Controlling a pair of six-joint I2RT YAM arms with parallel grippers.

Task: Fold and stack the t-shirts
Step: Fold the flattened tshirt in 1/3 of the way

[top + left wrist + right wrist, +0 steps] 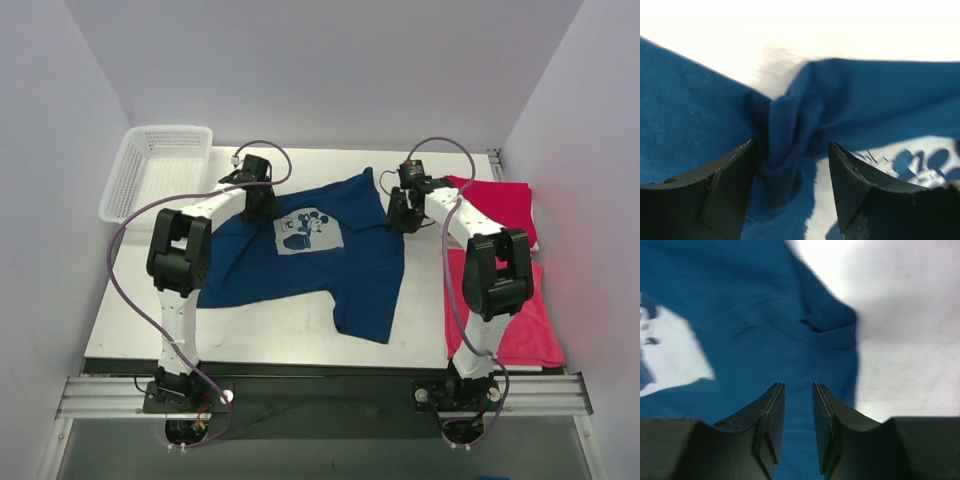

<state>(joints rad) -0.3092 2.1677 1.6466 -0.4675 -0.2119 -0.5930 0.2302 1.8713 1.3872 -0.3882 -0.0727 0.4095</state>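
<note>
Left fingers (720, 200) stand apart, astride a pucker of the navy t-shirt (300, 272), which lies spread and unfolded mid-table (250, 340). Right fingers (767, 425) sit nearly together over its far edge; whether they pinch cloth I cannot tell. Red t-shirts (520, 320) lie right; folding is barely begun.

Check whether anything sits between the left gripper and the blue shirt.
Nothing visible does. The left gripper hangs open right over the blue shirt, with a raised fold of the shirt between its fingers.
</note>
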